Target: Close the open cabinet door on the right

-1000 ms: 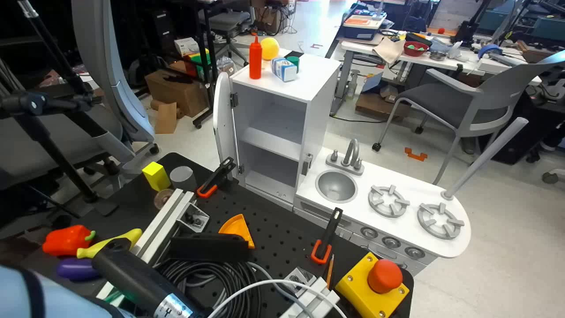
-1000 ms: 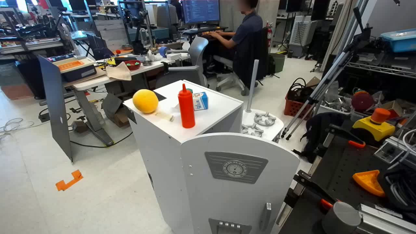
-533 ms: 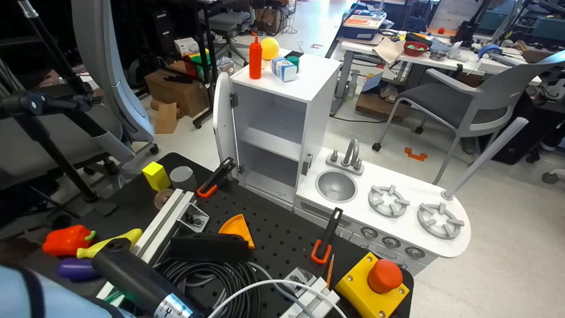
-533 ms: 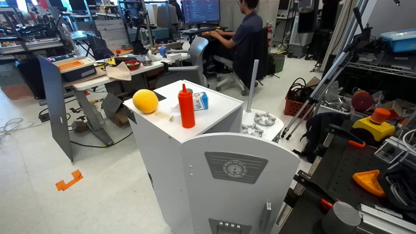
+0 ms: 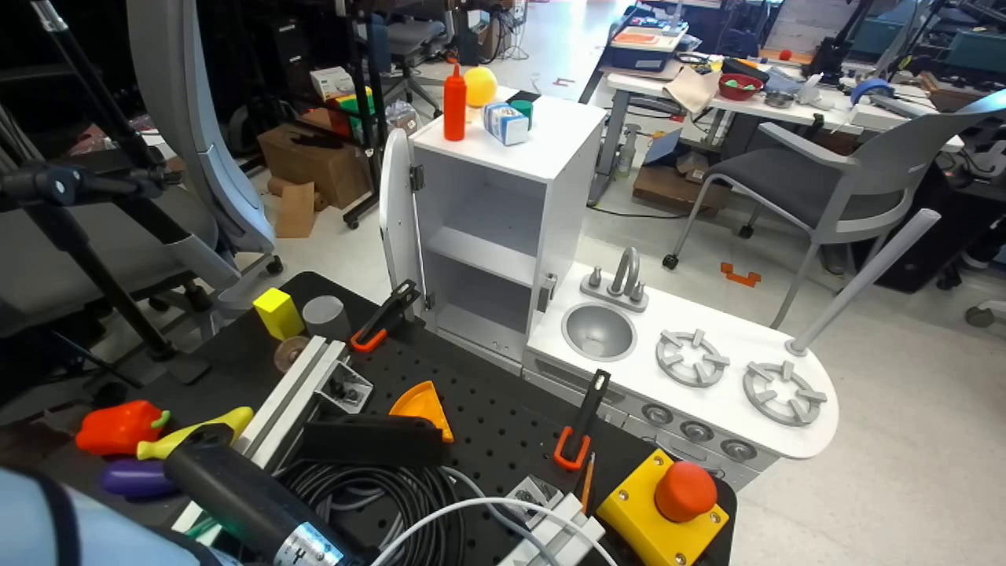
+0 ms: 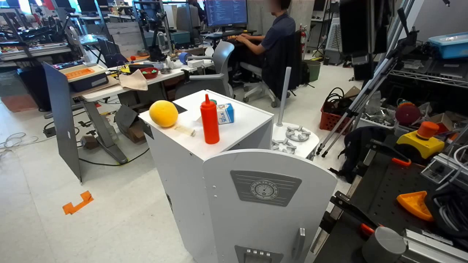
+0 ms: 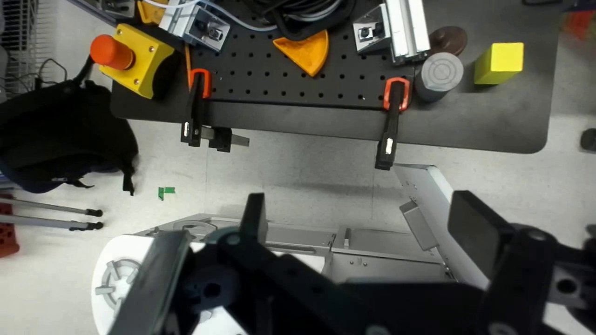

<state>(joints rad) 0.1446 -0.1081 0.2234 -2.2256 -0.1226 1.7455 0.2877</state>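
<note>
Pale-grey arch-topped cabinet door (image 6: 261, 223) is standing open, hinged to the tall white cabinet (image 5: 570, 189); one white shelf (image 5: 483, 255) is dividing two compartments (image 5: 499, 200). On top, one red squeeze bottle (image 5: 454, 108), one yellow ball (image 5: 481, 86), one blue-and-white box (image 5: 506, 124) and one green cylinder (image 5: 523, 109) are resting. One red bowl (image 5: 739, 93) is holding green pieces (image 5: 732, 82). Black gripper (image 7: 358, 211) is standing wide.

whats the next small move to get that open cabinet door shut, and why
Probably shift the hand sideways to the outer side of the cabinet door, lining up to push. The door stands swung out from the cabinet, the handle is on that outer face, and the wrist view shows the inner face between the open jaws.
</note>
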